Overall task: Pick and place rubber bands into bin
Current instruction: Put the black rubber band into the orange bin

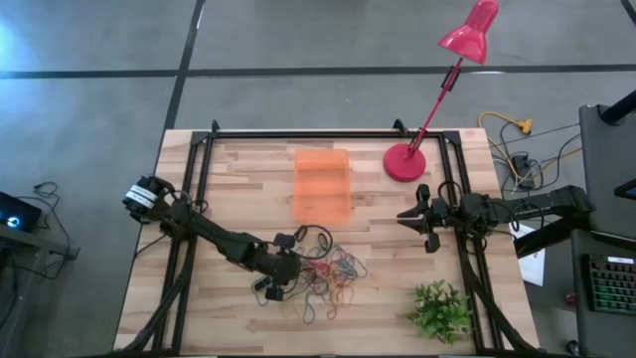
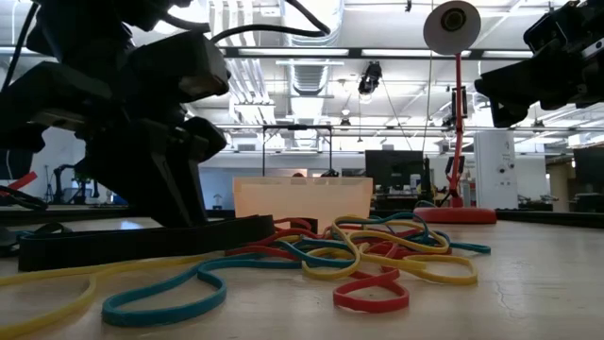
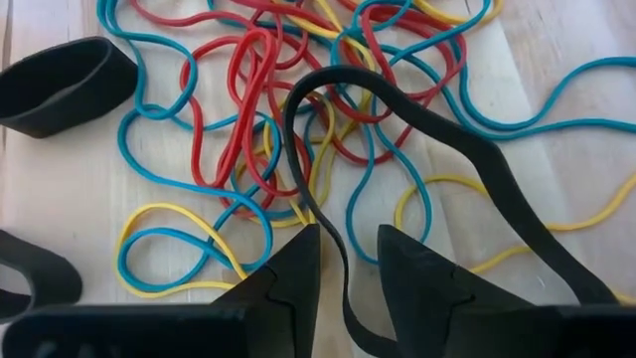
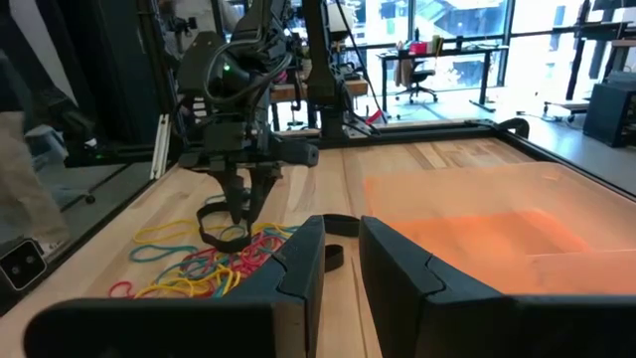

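1. We see the wooden table [image 1: 248,318] with the orange bin [image 1: 322,185] at centre of the high view, nothing visible in it.
2. Left gripper [image 1: 275,288] sits lower centre, at the left edge of the rubber bands [image 1: 333,278]; its fingers are slightly apart with a black band [image 3: 417,129] running between them, unclear if pinched.
3. Right gripper [image 1: 427,224] waits at right, well apart from the pile, fingers slightly apart, holding nothing.
4. We judge the bands light, soft, stretchy and tangled; pinch a single strand at the pile's edge, or neighbours drag along.
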Tool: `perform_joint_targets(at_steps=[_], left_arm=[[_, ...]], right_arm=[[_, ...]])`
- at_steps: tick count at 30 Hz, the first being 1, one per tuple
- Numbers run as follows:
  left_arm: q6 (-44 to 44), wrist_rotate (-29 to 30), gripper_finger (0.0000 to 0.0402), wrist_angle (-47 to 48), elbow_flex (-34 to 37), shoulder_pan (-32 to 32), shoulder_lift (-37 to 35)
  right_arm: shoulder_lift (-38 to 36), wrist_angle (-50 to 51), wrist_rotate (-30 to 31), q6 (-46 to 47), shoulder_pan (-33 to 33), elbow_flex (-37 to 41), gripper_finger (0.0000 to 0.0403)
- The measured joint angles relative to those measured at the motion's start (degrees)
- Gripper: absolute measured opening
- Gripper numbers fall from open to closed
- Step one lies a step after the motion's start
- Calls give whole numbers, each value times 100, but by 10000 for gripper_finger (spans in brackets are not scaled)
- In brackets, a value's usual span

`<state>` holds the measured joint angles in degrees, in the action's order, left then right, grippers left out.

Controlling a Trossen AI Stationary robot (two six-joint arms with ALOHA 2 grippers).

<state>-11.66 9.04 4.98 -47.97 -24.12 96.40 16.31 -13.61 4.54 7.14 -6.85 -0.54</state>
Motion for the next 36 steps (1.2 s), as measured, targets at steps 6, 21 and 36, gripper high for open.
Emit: perform_joint_targets(at_steps=[6, 21, 36], left_arm=[[-17, -49, 76, 12, 59, 11, 0], [-136, -40, 4, 49, 186, 15, 0], [194, 388, 0, 29, -25, 2, -319]], right_arm=[[-1, 2, 0, 0, -1, 0, 59], [-1, 4, -1, -2, 0, 0, 59], [1, 9, -2, 66, 0, 0, 59]])
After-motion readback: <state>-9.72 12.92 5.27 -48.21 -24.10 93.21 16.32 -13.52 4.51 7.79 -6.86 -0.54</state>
